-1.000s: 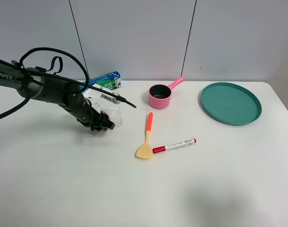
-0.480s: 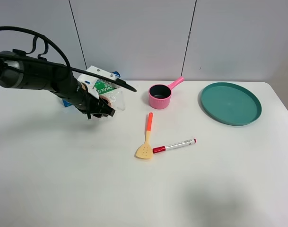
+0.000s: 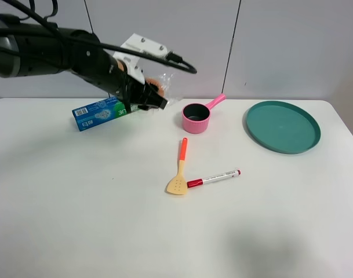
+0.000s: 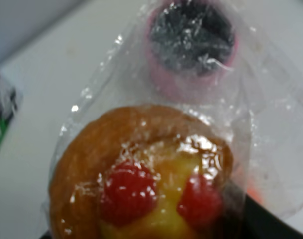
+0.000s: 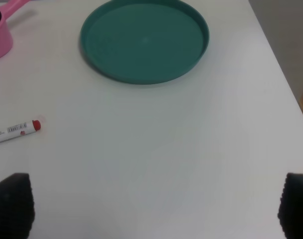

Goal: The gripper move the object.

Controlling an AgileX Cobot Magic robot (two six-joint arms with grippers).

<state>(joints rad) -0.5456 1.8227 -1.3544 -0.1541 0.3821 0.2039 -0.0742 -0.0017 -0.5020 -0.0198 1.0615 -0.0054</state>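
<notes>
Left wrist view: the wrapped pastry [image 4: 141,174], round and glossy orange-brown with two red spots under crinkly clear plastic, shows the pink saucepan [image 4: 191,45] through its wrapper. The left gripper [image 3: 147,98] clamps it off the table, its thick black arm stretched nearly level, just left of the saucepan. The right gripper [image 5: 151,209] hangs with its jaws wide apart on nothing, well apart from the saucepan, short of the smooth teal plate [image 5: 144,40].

The pastry [image 4: 141,184] runs off the left wrist picture's edge, with the pink saucepan [image 4: 191,55] blurred behind its wrapper. From the high camera the left gripper [image 3: 152,98] hides most of the pastry.
</notes>
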